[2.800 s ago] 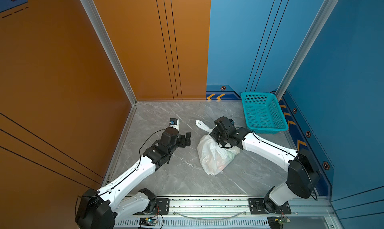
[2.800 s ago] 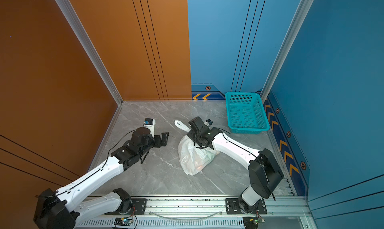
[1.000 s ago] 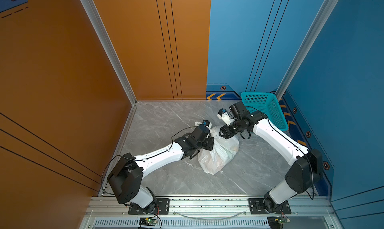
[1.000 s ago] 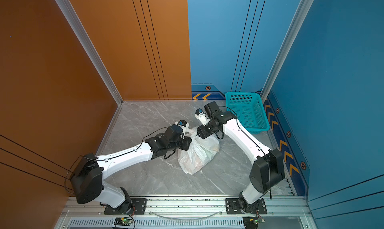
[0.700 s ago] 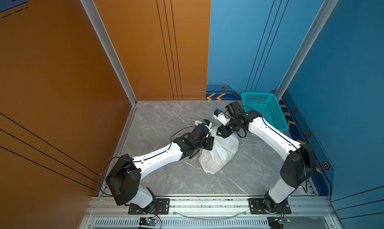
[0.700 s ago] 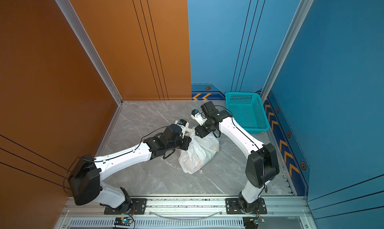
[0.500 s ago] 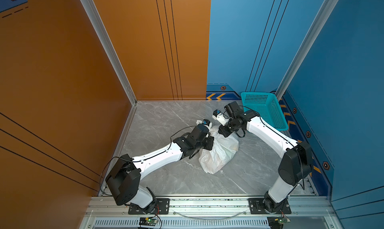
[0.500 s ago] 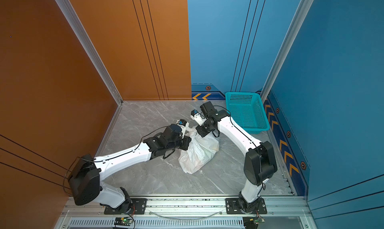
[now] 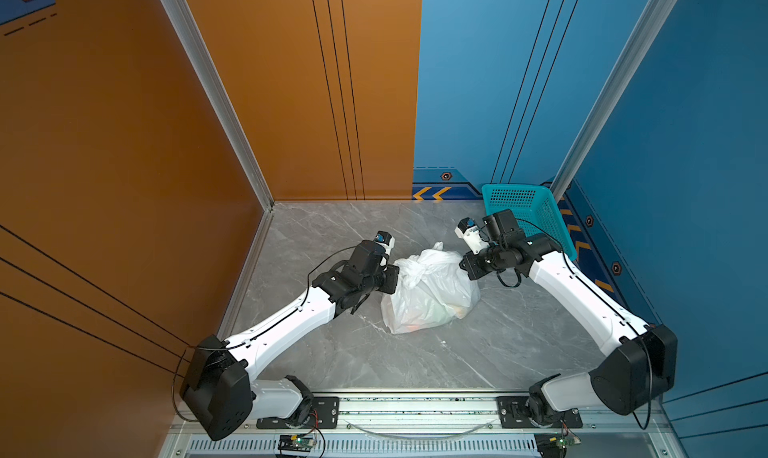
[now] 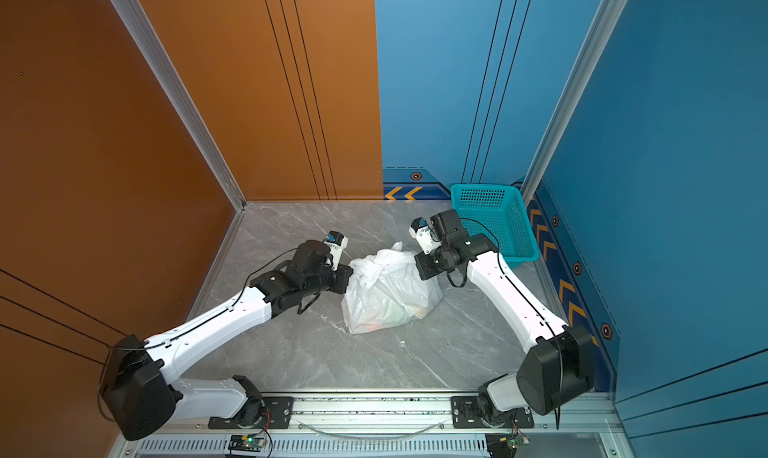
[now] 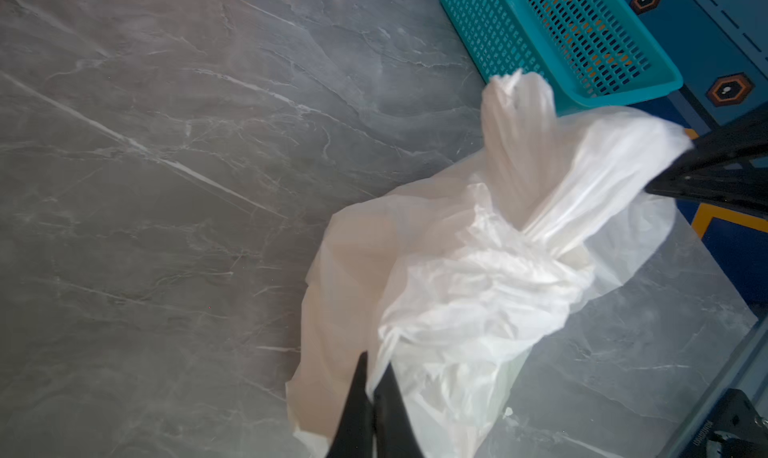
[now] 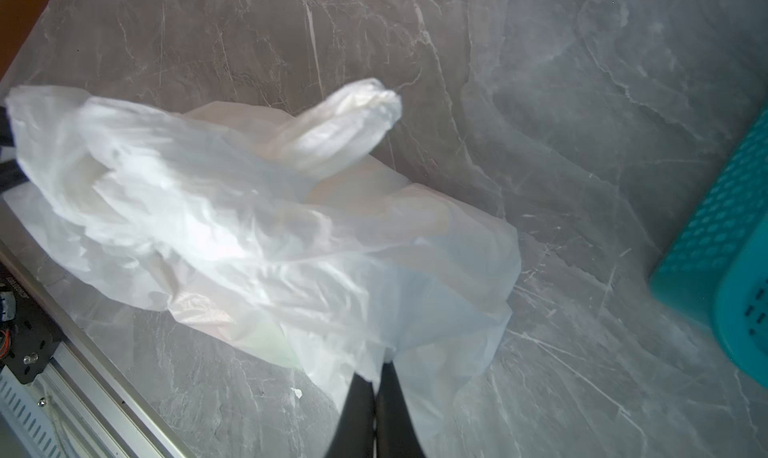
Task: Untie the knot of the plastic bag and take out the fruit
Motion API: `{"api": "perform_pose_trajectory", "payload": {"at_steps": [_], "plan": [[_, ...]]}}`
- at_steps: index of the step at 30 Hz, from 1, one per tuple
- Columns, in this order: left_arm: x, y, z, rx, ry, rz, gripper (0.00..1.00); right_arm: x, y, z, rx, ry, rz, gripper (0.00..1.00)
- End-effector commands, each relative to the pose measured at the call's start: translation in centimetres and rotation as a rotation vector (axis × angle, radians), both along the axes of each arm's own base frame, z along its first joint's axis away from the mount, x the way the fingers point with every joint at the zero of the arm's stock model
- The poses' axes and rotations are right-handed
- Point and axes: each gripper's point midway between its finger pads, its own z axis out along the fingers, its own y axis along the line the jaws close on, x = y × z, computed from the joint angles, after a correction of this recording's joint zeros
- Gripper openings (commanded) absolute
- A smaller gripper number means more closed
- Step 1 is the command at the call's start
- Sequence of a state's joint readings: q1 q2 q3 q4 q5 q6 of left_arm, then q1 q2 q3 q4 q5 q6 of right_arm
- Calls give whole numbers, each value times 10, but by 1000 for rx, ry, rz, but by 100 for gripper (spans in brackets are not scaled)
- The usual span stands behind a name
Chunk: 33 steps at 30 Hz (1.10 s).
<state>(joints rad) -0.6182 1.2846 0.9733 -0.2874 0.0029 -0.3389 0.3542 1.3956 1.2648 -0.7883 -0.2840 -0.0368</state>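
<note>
We count one plastic bag [image 9: 428,298] [image 10: 386,300], white and translucent, lying near the middle of the grey marble surface [image 9: 332,236] between the two arms. Its neck is gathered into one knot [image 9: 417,274] [image 11: 530,231], and one free handle loop [image 9: 436,247] [image 12: 353,123] sticks up from it on the far side.

The fruit [image 9: 455,310] shows only as faint orange and pale green tints through the film at the bag's lower end. We cannot count the pieces or name them.

There are two end effectors, one on each side of the bag. The left end effector [image 9: 395,274] [image 11: 376,364] has its two black fingers pressed together on a fold of the bag's film on the left side. The right end effector [image 9: 464,265] [image 12: 380,371] is likewise pressed together, pinching the film at the bag's right edge. In the left wrist view the film stretches across to one of its dark fingers [image 11: 706,165].

One teal perforated basket [image 9: 536,211] [image 10: 498,217] [image 11: 561,40] stands in the far right corner, well apart from the bag. It sits flat on the grey surface.

For markings, we see two yellow chevrons [image 9: 432,193] on the strip at the foot of the back wall. There are also two orange-edged hexagon marks [image 11: 729,88] beside the basket in the left wrist view. A line of small white lettering [image 11: 703,437] runs along a black part at the edge of that view, too small for us to read.
</note>
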Motion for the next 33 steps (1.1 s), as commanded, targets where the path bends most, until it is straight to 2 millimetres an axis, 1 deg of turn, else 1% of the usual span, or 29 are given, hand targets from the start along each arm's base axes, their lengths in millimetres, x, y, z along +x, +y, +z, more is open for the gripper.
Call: {"api": "perform_pose_trajectory", "payload": {"at_steps": [1, 3, 5, 7, 10, 13, 16, 17, 18, 19, 20, 21, 24, 26, 29, 33], "plan": [[-9, 33, -17, 67, 44, 22, 0, -7, -36, -17, -8, 63, -180, 0], [-9, 46, -23, 63, 56, 53, 0, -11, -52, -26, 5, 91, -252, 0], [-10, 55, -30, 63, 68, 78, 0, -14, -63, -33, 15, 111, -301, 0], [-11, 63, -38, 61, 79, 106, 0, -15, -69, -37, 25, 114, -336, 0], [-10, 69, -42, 44, 78, 136, 0, -17, -73, -41, 24, 122, -358, 0], [-10, 63, -33, 11, 59, 119, 0, -17, -70, -36, 40, 115, -343, 0], [-9, 57, -19, 16, 20, 85, 0, -18, -66, -26, 53, 95, -318, 0], [-8, 56, -13, 17, 6, 79, 0, -19, -64, -21, 55, 96, -299, 6], [-8, 54, -7, 13, -9, 71, 0, -21, -64, -16, 46, 96, -287, 19], [-8, 52, -1, 7, -24, 63, 0, -22, -63, -11, 38, 91, -272, 36], [-9, 49, 6, 2, -41, 52, 0, -24, -61, -5, 20, 79, -254, 49], [-9, 47, 12, -2, -57, 41, 0, -26, -58, 3, -4, 57, -237, 58], [-11, 40, 25, -9, -92, 13, 0, -31, -42, 28, -82, -52, -173, 79], [-12, 36, 31, -10, -106, -2, 0, -32, -25, 41, -92, -104, -122, 86], [-13, 33, 33, -2, -119, -15, 0, -29, 10, 52, -69, -143, -39, 91], [-13, 31, 31, 5, -117, -24, 0, -11, 45, 50, -109, -194, 15, 95]]}}
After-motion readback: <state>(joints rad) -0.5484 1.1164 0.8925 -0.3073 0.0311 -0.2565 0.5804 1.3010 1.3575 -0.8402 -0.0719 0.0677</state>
